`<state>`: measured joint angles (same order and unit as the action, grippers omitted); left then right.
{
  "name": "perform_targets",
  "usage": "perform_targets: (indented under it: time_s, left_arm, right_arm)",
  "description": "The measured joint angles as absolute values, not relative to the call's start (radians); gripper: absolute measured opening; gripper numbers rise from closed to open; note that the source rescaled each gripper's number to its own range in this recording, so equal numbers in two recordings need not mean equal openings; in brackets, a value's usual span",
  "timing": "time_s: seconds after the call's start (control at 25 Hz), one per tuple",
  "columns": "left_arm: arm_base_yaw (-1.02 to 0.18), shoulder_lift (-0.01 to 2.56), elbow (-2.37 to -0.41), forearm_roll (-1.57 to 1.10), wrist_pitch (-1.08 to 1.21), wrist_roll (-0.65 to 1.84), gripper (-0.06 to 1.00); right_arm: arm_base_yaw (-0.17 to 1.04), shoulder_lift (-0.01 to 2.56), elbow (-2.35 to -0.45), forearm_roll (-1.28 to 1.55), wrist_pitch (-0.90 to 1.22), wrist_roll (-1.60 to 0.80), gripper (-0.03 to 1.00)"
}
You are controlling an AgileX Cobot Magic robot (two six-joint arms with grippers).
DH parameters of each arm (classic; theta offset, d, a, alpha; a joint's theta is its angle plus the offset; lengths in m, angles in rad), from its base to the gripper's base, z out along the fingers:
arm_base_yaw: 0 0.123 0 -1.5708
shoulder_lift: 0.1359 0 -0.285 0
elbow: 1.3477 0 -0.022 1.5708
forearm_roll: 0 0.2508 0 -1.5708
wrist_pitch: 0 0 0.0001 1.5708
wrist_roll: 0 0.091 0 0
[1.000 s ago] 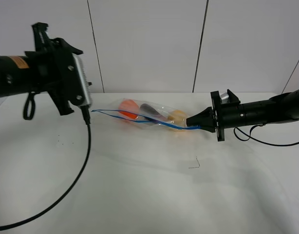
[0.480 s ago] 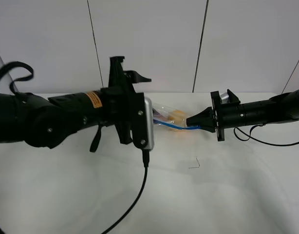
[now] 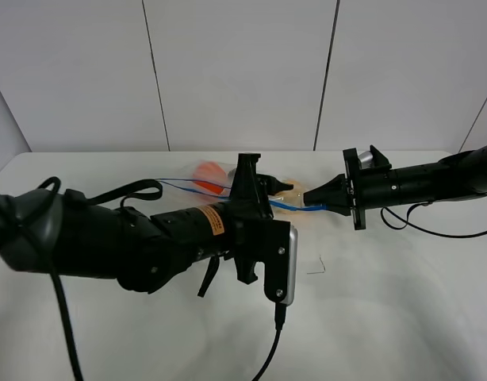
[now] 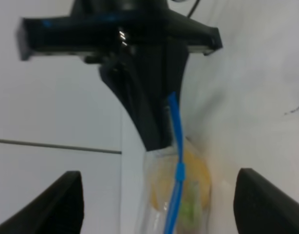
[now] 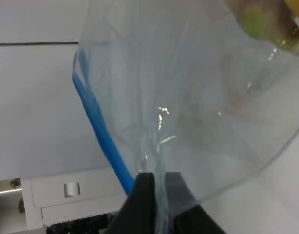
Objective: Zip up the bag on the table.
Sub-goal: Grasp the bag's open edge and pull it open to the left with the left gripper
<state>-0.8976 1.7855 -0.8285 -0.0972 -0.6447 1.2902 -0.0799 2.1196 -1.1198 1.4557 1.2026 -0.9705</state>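
The bag [image 3: 208, 174] lies on the white table [image 3: 386, 309], mostly hidden behind my left arm; orange produce shows at its left end, and its blue zipper strip [image 3: 289, 207] runs to the right. My right gripper [image 3: 316, 199] is shut on the bag's right end, pinching the clear plastic [image 5: 198, 97] beside the strip [image 5: 98, 126]. My left gripper [image 3: 267, 181] is open over the bag, close to the right gripper. In the left wrist view its fingers [image 4: 57, 204] stand wide apart on either side of the strip [image 4: 177, 170] and the yellow produce [image 4: 198, 180].
A black cable [image 3: 271, 361] hangs from the left wrist camera down to the table's front. A small dark mark [image 3: 316, 268] is on the table below the right gripper. White wall panels stand behind the table.
My left arm has swept from the far left across the bag to the right and now sits near the right gripper. The right arm has not moved.
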Motion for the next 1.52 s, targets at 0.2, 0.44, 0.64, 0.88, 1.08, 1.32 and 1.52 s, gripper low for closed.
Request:
perform_targets:
  time_s: [0.2,0.44,0.64,0.88,1.08,1.32,1.52]
  left_arm:
    - [-0.898,1.855,-0.867,-0.126,-0.690,1.290,0.99]
    - [-0.898,1.932,-0.896,-0.149,-0.727,1.285,0.99]
    - [-0.898,2.014,-0.965,-0.156,-0.755,1.285,0.99]
    - [-0.887,2.051,-0.989,-0.174,-0.792,1.285,0.99]
    - [-0.863,2.053,-0.989,-0.174,-0.797,1.284,0.84]
    - [-0.862,2.053,-0.989,-0.176,-0.799,1.284,0.59]
    - [-0.862,2.053,-0.989,-0.174,-0.799,1.284,0.55]
  right_arm:
    - [-0.080,2.120,-1.120,1.456,1.203,-0.970,0.00]
    - [-0.080,2.120,-1.120,1.456,1.203,-0.970,0.00]
    - [-0.080,2.120,-1.120,1.456,1.203,-0.970,0.00]
    - [-0.080,2.120,-1.120,1.456,1.203,-0.970,0.00]
    - [-0.080,2.120,-1.120,1.456,1.203,-0.970,0.00]
    - [-0.080,2.120,-1.120,1.456,1.203,-0.970,0.00]
    - [-0.080,2.120,-1.120,1.456,1.203,-0.970,0.00]
